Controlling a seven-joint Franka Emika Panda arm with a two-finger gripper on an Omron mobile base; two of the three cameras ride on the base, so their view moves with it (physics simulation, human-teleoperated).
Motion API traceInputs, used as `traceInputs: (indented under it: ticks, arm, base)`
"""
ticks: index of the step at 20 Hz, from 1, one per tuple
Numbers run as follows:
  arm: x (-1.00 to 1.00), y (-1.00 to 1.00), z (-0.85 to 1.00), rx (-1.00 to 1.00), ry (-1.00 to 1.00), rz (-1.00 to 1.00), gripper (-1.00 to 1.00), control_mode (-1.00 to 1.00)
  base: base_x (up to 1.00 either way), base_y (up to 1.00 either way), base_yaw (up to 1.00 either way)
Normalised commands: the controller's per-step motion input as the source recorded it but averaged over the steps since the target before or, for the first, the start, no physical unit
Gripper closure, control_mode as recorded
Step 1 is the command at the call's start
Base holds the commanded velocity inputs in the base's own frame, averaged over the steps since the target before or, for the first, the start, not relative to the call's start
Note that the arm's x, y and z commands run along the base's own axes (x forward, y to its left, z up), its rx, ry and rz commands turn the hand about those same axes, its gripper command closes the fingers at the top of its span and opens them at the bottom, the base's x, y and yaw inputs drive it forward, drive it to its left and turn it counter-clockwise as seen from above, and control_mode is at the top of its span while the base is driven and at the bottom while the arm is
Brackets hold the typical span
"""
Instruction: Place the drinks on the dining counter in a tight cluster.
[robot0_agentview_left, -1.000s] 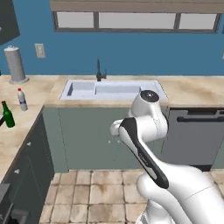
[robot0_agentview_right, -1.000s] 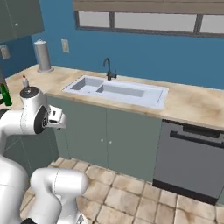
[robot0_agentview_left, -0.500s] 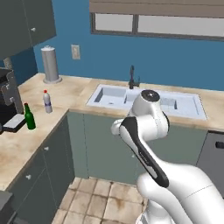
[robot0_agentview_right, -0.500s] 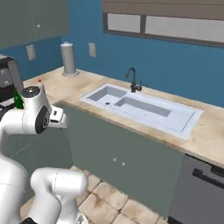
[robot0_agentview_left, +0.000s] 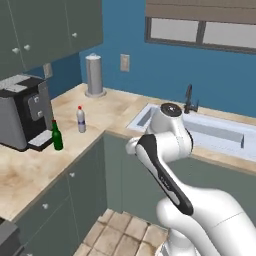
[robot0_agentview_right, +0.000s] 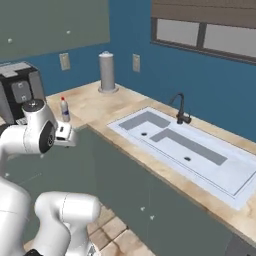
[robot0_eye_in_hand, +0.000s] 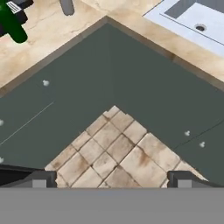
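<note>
Two drinks stand on the corner kitchen counter (robot0_agentview_left: 30, 170) by the coffee machine. One is the slim dark green bottle (robot0_agentview_left: 57, 136) (robot0_eye_in_hand: 13, 24). The other is the small silver-white bottle with a red cap (robot0_agentview_left: 80, 119) (robot0_agentview_right: 64, 109) (robot0_eye_in_hand: 66, 6). The amber bottle and the dining counter are out of view. My gripper (robot0_eye_in_hand: 111, 179) is open with nothing between its wide-spread fingertips (robot0_eye_in_hand: 39, 178). It hangs over the tiled floor in front of the cabinet corner, well short of both bottles. The arm is folded, its hand (robot0_agentview_right: 64, 134) held near cabinet-top height.
A black and grey coffee machine (robot0_agentview_left: 22, 119) stands left of the green bottle. A paper towel roll (robot0_agentview_left: 94, 75) stands at the back wall. The sink (robot0_agentview_right: 185, 145) with a dark faucet (robot0_agentview_right: 180, 107) lies to the right. Grey-green cabinet fronts (robot0_eye_in_hand: 109, 87) meet in an inner corner.
The whole picture has shifted right, so the base has moved: the corner counter, both bottles and the coffee machine are closer and more central. The arm's pose looks unchanged.
</note>
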Motion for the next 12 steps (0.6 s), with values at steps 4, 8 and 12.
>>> traceInputs:
  ticks: [4, 8, 12]
  arm:
    - [0.0, 0.0, 0.0, 0.0, 0.0, 0.0, -1.0, 1.0]
    - [0.0, 0.0, 0.0, 0.0, 0.0, 0.0, -1.0, 1.0]
    - [0.0, 0.0, 0.0, 0.0, 0.0, 0.0, -1.0, 1.0]
  base:
    - [0.68, -0.23, 0.21]
    - [0.73, -0.2, 0.2]
    - [0.61, 0.0, 0.45]
